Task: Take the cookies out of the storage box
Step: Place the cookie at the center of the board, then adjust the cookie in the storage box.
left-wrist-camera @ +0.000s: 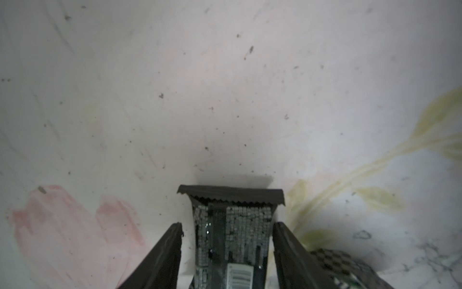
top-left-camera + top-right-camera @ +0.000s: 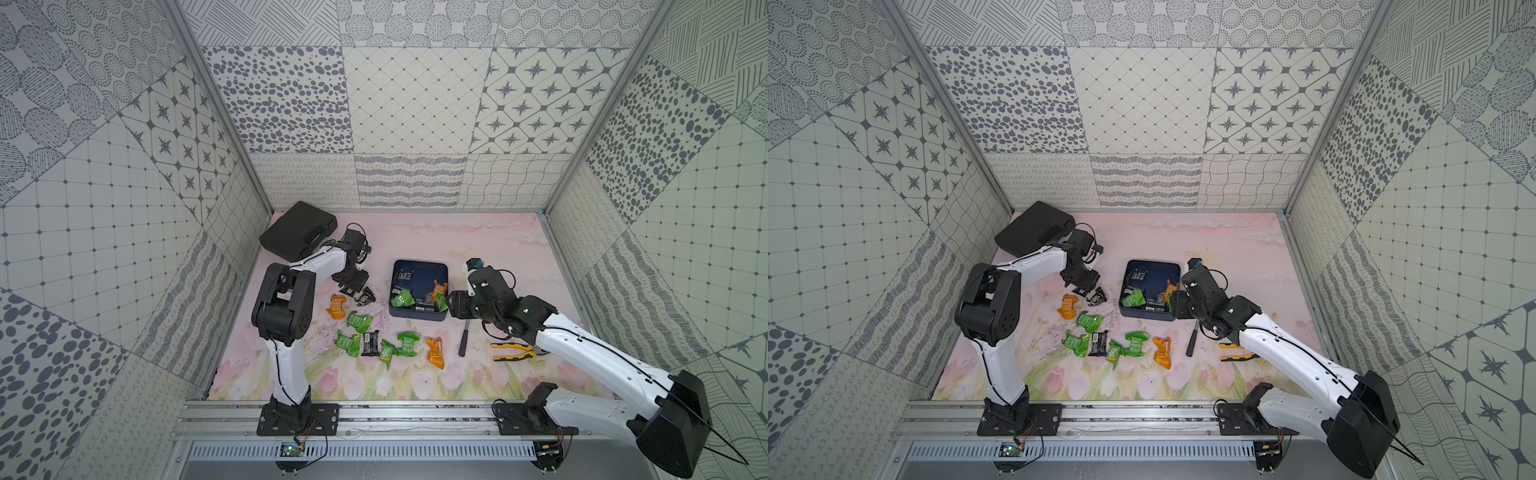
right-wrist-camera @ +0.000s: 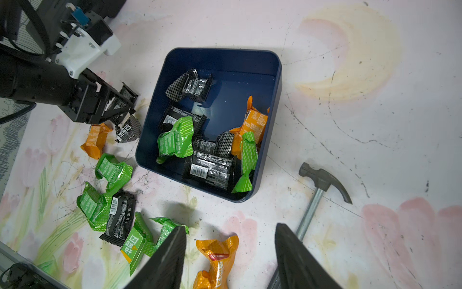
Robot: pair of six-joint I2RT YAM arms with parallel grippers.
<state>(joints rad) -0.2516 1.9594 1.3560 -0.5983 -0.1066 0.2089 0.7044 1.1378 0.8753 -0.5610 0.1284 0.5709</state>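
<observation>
Straddling a black packet (image 1: 232, 200) on the counter (image 2: 478, 241) at 9 o'clock of the storage box (image 3: 225, 60), the left gripper (image 1: 227, 225) is spread, likely depositing it. The right gripper (image 3: 231, 226), spread and empty, hovers at 4 o'clock; cookies (image 3: 175, 140) lie inside.

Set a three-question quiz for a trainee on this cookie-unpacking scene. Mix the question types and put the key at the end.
1. True or false: the hammer lies inside the storage box.
2. How many orange cookies lie in the storage box? A) none B) one C) three
3. Fill in: the packet between the fingers of the open left gripper is ___ in colour.
Key: 1 false, the hammer lies on the table beside the box. 2 B. 3 black.
</observation>
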